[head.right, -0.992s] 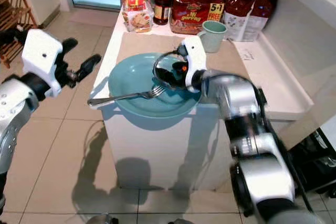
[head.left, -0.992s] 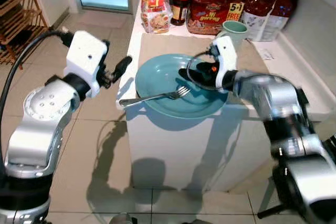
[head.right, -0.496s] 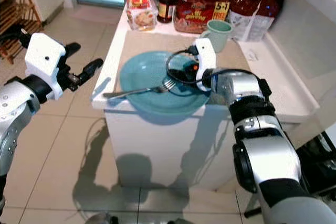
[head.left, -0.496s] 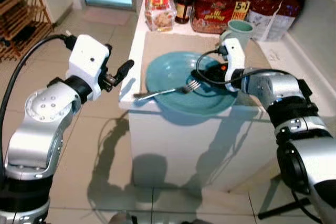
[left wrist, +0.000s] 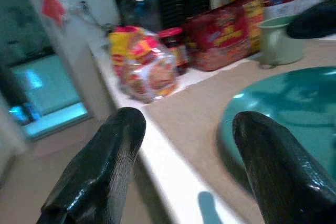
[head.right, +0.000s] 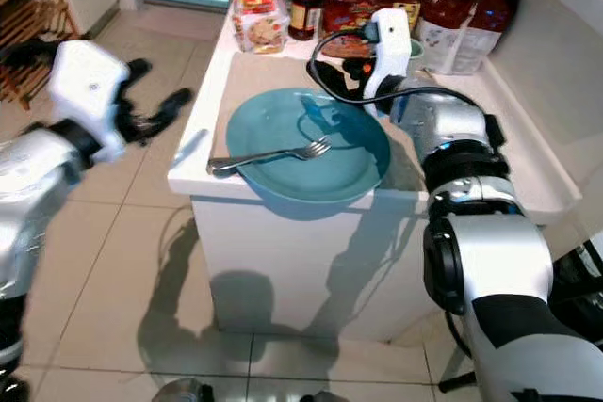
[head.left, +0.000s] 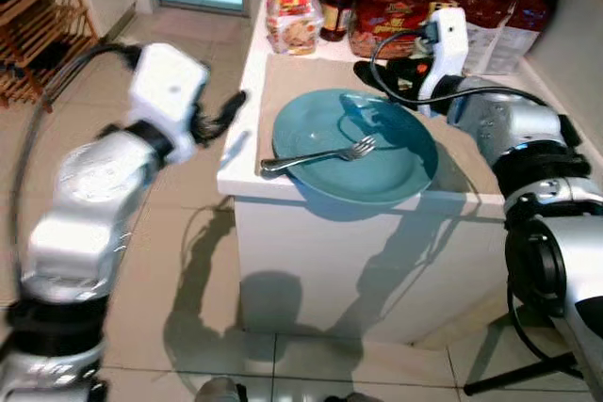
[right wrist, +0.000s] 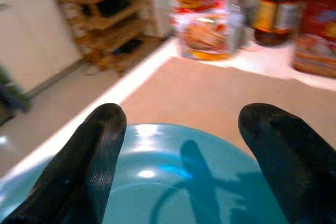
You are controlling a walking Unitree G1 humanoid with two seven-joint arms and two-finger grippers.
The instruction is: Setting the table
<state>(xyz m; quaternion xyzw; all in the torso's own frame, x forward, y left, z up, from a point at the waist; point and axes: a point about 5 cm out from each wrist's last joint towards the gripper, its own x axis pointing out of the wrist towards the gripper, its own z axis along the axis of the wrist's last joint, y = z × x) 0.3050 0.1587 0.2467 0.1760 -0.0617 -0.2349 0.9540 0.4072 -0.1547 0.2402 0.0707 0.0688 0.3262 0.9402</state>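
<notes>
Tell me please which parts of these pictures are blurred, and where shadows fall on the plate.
Left eye view: the left arm is smeared by motion blur, while the teal plate and fork stay sharp. Right eye view: a gripper-shaped shadow lies on the plate's far side. Right wrist view: the jar and snack bag behind are out of focus.

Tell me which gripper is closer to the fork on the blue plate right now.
Right. The right gripper hangs open above the plate's far rim, just beyond the fork's tines; the left gripper hovers open off the counter's left edge.

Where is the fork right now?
The fork lies across the teal plate near the counter's front edge, tines toward the plate's middle, handle overhanging the rim on the robot's left.
</notes>
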